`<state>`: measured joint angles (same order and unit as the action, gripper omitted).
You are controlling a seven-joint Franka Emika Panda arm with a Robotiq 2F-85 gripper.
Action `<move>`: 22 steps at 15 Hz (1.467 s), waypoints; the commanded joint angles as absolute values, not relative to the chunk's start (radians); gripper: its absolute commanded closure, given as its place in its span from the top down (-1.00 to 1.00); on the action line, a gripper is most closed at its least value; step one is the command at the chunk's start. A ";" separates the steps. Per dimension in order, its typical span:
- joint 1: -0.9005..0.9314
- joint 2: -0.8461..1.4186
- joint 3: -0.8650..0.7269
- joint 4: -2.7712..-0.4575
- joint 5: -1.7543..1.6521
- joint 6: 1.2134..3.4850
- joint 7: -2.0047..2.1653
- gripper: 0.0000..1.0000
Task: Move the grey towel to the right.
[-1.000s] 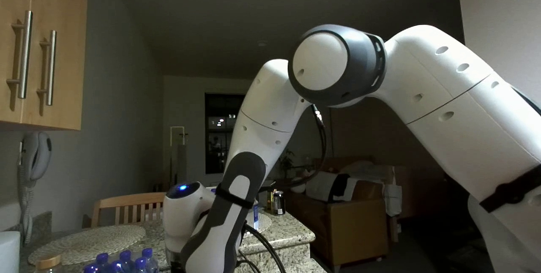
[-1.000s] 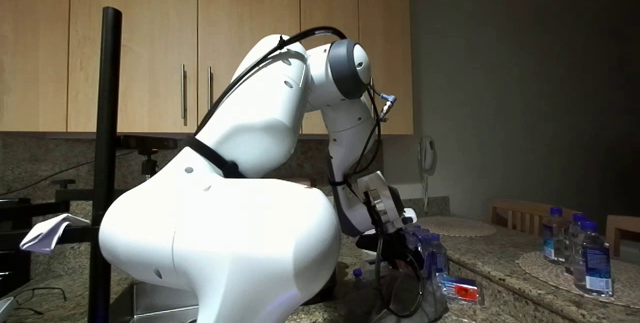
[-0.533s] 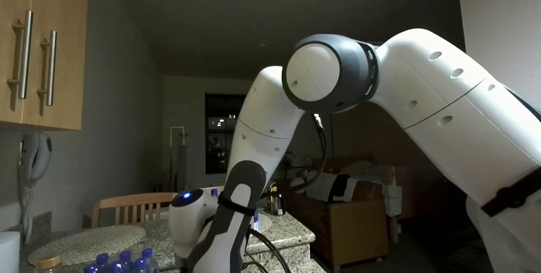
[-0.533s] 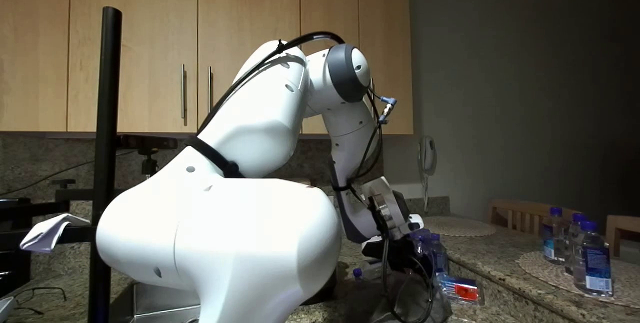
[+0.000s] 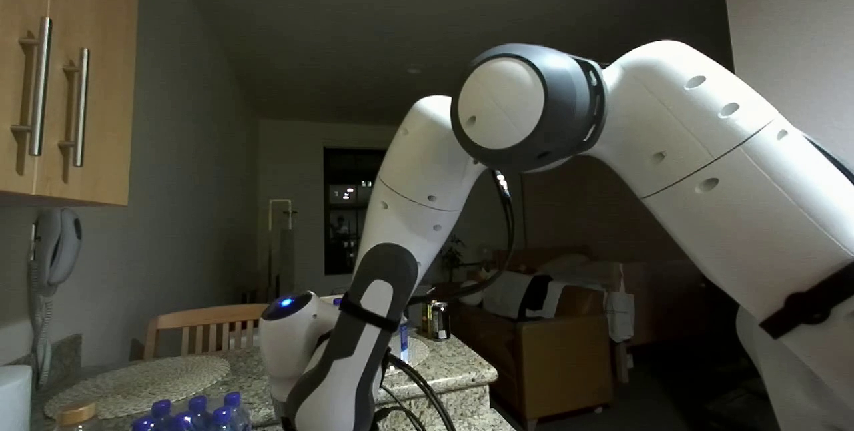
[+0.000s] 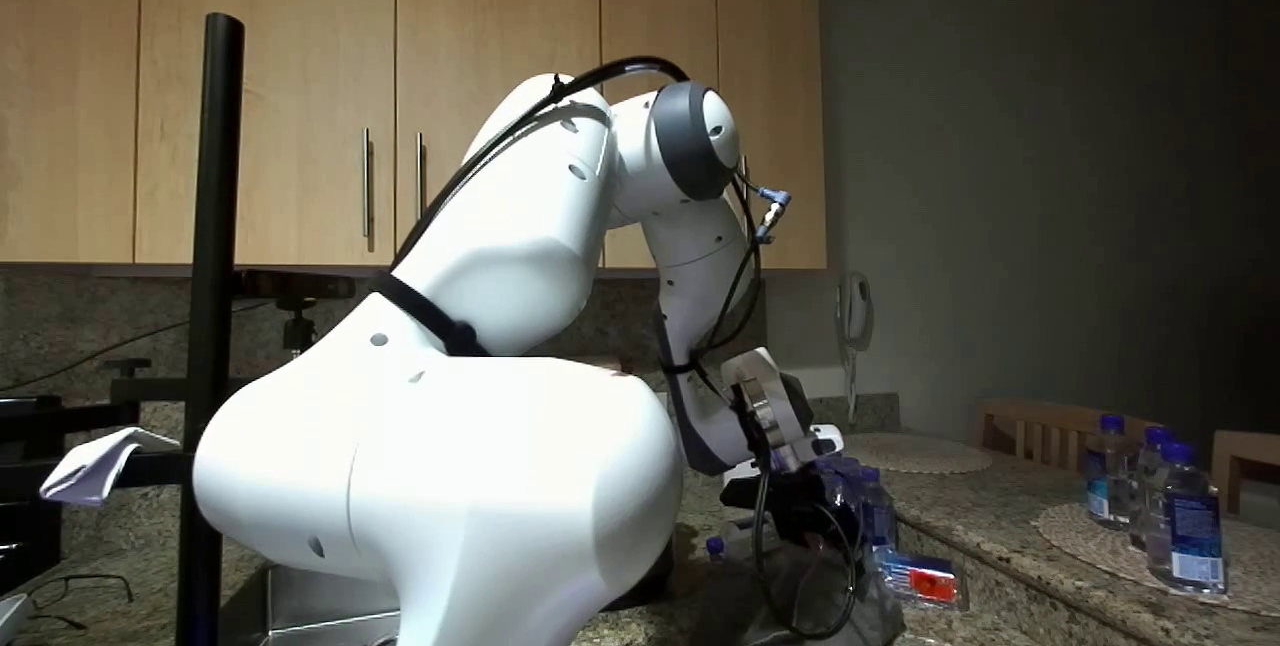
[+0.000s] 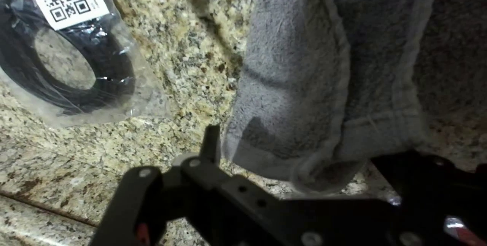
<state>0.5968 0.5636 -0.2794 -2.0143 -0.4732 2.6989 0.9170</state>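
Note:
The grey towel (image 7: 289, 74) lies folded on the speckled granite counter in the wrist view, its near hem and a curled corner pointing at my gripper (image 7: 296, 145). The jaws stand wide apart. A slim left finger (image 7: 210, 143) is just beside the towel's left edge, over bare stone, and the dark right finger (image 7: 403, 170) overlaps the towel's right corner; contact cannot be told. The towel's end spans the gap, not squeezed. In an exterior view the dark gripper (image 6: 800, 506) is low over the grey towel (image 6: 870, 616), partly hidden by cables.
A bagged black ring (image 7: 110, 67) with a label lies left of the towel. Blue-capped bottles (image 6: 875, 516) and a red-blue packet (image 6: 920, 578) are close to the gripper. More bottles (image 6: 1190, 526) stand on the raised counter (image 6: 1010, 526). A sink (image 6: 330, 606) is near the base.
The arm dipped about half a second ago and has since risen part of the way back. The jaws have stayed wide in the meantime.

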 commanded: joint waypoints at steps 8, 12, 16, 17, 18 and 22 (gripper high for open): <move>0.512 0.462 -0.180 -2.065 -0.471 2.520 0.924 1.00; 0.473 0.453 -0.109 -2.085 -0.457 2.473 0.908 1.00; 0.452 0.460 -0.068 -2.091 -0.458 2.477 0.911 1.00; 0.446 0.468 -0.065 -2.090 -0.461 2.492 0.909 1.00; 0.440 0.475 -0.061 -2.088 -0.463 2.502 0.907 1.00; 0.413 0.501 -0.045 -2.073 -0.446 2.526 0.891 1.00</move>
